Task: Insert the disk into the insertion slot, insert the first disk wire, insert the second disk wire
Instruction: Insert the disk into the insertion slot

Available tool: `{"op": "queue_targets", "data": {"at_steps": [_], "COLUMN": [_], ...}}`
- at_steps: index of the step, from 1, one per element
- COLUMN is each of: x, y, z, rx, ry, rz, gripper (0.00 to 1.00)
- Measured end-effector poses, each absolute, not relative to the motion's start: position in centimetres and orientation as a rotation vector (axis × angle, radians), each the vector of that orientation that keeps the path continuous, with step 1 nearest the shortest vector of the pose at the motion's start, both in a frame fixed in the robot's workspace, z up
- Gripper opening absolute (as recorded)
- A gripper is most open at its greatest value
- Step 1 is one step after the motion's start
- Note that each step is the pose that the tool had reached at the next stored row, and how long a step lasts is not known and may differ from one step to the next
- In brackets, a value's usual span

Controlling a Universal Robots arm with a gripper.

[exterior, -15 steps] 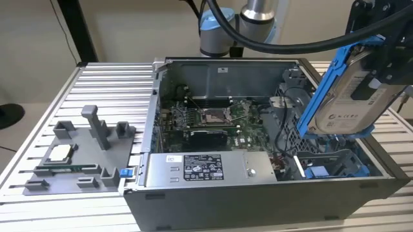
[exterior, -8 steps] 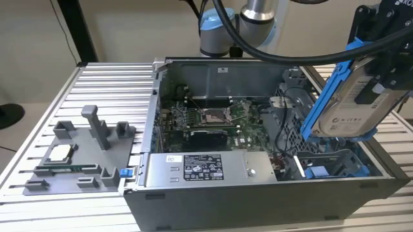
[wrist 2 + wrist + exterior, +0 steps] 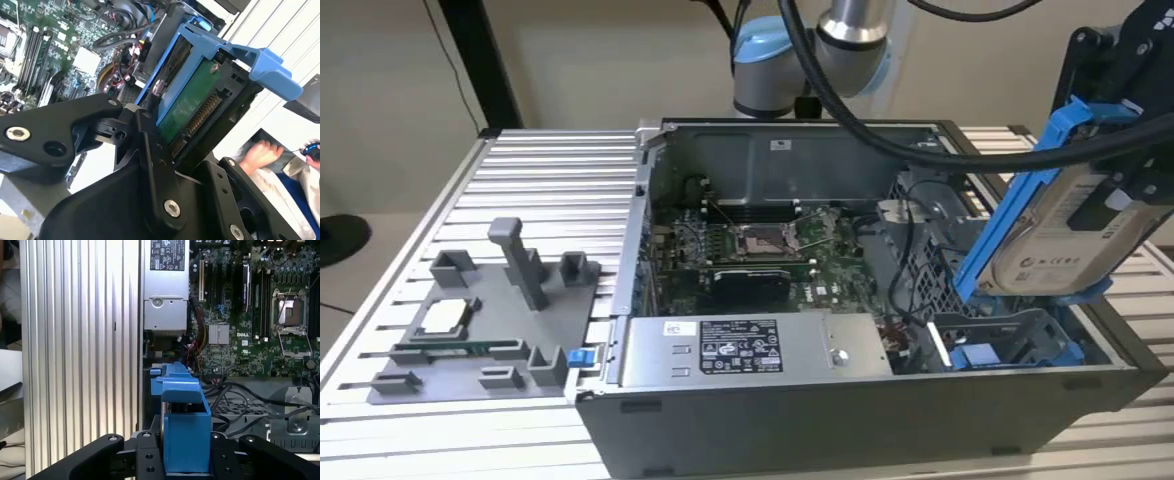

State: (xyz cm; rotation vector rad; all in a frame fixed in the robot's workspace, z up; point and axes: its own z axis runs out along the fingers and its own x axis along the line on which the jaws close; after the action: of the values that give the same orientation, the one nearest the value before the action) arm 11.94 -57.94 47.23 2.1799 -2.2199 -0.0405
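Soft, even indoor light, with no hard shadows in the exterior view. Inside the computer case (image 3: 854,410) it goes dim. The ribbed table (image 3: 80,340) glares in streaks in the first wrist view (near-white in the second). The disk (image 3: 187,440) sits close to the lens and looks slightly soft.

The disk (image 3: 1051,245) is silver-grey with a white printed label, edged in bright blue plastic. The gripper (image 3: 1105,200) is black. The slot (image 3: 1007,340) is grey metal with blue tabs. The table (image 3: 547,180) is silver, ribbed in even stripes. The tray (image 3: 520,325) is plain grey, the circuit board (image 3: 761,250) green, and the power-supply box (image 3: 834,352) grey with a black label.
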Motion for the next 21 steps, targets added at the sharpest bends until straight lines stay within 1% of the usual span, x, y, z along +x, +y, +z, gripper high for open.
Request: {"op": "queue_targets", "data": {"at_steps": [21], "x": [12.6], "y": [-58.5], "z": [44.3], "rx": [2.178], "ry": [-2.219], "rz": [-0.043], "gripper": [0.00]}}
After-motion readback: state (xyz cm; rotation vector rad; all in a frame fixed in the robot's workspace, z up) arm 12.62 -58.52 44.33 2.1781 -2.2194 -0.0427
